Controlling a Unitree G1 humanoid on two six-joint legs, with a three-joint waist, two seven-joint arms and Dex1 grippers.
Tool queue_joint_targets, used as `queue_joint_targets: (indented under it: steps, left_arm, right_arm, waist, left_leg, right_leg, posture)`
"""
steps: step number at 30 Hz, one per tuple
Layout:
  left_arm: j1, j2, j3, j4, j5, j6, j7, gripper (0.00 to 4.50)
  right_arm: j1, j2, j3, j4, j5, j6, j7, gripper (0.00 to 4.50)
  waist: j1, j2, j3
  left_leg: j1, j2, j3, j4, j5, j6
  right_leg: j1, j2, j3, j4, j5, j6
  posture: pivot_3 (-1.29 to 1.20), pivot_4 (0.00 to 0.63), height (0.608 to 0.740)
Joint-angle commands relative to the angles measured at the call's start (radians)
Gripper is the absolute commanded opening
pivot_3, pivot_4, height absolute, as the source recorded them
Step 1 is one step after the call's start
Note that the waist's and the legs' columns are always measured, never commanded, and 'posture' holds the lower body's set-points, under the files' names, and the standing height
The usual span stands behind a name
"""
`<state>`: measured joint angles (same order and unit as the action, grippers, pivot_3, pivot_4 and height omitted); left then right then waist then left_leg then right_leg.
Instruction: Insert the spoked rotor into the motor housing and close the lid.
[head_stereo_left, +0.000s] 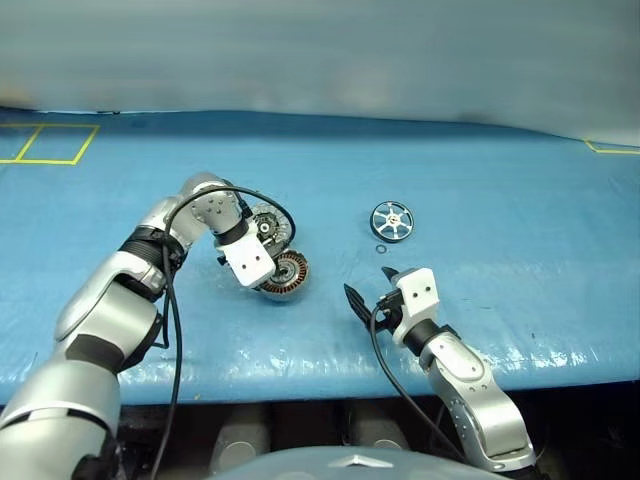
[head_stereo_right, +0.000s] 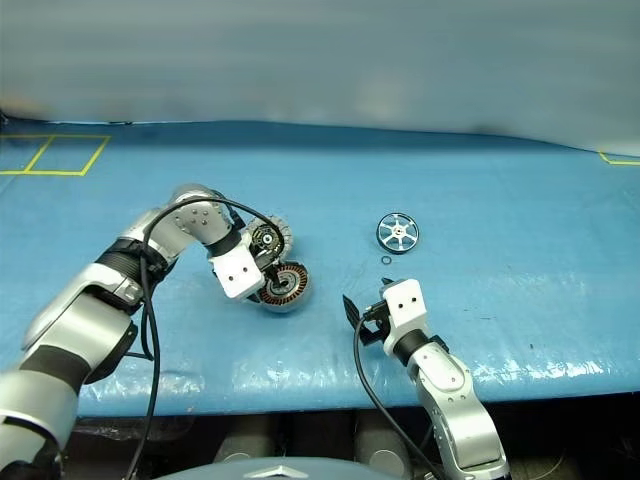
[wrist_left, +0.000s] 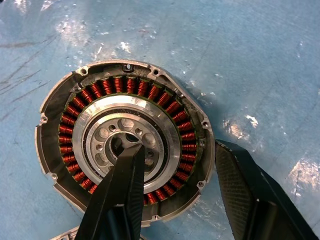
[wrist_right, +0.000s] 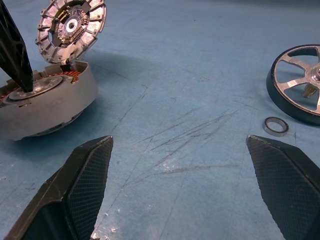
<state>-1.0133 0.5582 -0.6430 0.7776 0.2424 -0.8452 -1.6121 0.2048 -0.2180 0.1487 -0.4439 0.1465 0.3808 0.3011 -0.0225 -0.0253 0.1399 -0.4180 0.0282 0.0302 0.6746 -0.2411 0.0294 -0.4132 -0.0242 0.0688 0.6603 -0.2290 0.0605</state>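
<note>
Now the motor housing (wrist_left: 125, 142) lies open on the blue table (head_stereo_left: 480, 170), its lid (wrist_right: 71, 25) tipped up at the far edge.

Copper-red windings ring a silver hub inside the grey cup; the lid's inner face is ribbed with a dark centre. The left gripper (wrist_left: 172, 165) points down, one finger on the hub and one outside the rim, straddling the wall. The right gripper (wrist_right: 180, 155) hangs spread wide, holding nothing. Well to the right lies the spoked rotor (head_stereo_left: 391, 220), with a tiny ring (wrist_right: 276, 126) just beside it.

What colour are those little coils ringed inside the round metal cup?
Copper-red, the windings ring the motor housing; the left wrist view shows them best.
</note>
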Motion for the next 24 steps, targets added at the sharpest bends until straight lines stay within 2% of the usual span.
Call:
queue_joint_targets:
  steps: [1,11,22,24]
  left_arm:
    - [-0.034,0.009,-0.026,-0.027,0.038,-0.08,0.006,1.89]
    - [-0.095,-0.007,-0.095,-0.022,0.187,-0.197,0.101,1.89]
    - [-0.107,-0.022,-0.104,-0.069,0.216,-0.086,0.117,1.89]
    - [-0.11,-0.024,-0.105,-0.07,0.21,-0.087,0.116,2.56]
  right_arm:
    - [0.004,0.006,-0.005,-0.031,0.009,-0.004,-0.004,4.5]
    - [0.015,0.013,-0.009,-0.042,0.011,-0.006,-0.009,4.5]
    - [0.018,0.023,-0.006,-0.04,0.007,-0.011,-0.019,4.5]
    - [0.017,0.022,-0.007,-0.04,0.007,-0.009,-0.02,4.5]
  waist:
    - [0.0,0.0,0.0]
    - [-0.001,0.0,0.0]
    - [0.001,0.0,0.0]
    - [0.001,0.0,0.0]
  left_leg:
    - [0.0,0.0,0.0,0.0,0.0,0.0]
    - [0.0,0.0,0.001,0.003,0.0,0.0]
    - [0.0,0.001,0.0,0.005,0.0,0.0]
    - [0.0,0.001,0.0,0.005,0.0,0.0]
  right_leg:
    - [0.0,0.0,0.0,0.0,0.0,0.001]
    - [0.001,0.0,0.0,0.001,-0.002,0.004]
    - [0.001,0.0,0.0,0.002,-0.002,0.005]
    - [0.002,0.0,0.0,0.002,-0.002,0.005]
  posture:
    - [0.0,0.15,0.74]
    - [0.0,0.15,0.74]
    - [0.0,0.15,0.74]
    - [0.0,0.15,0.74]
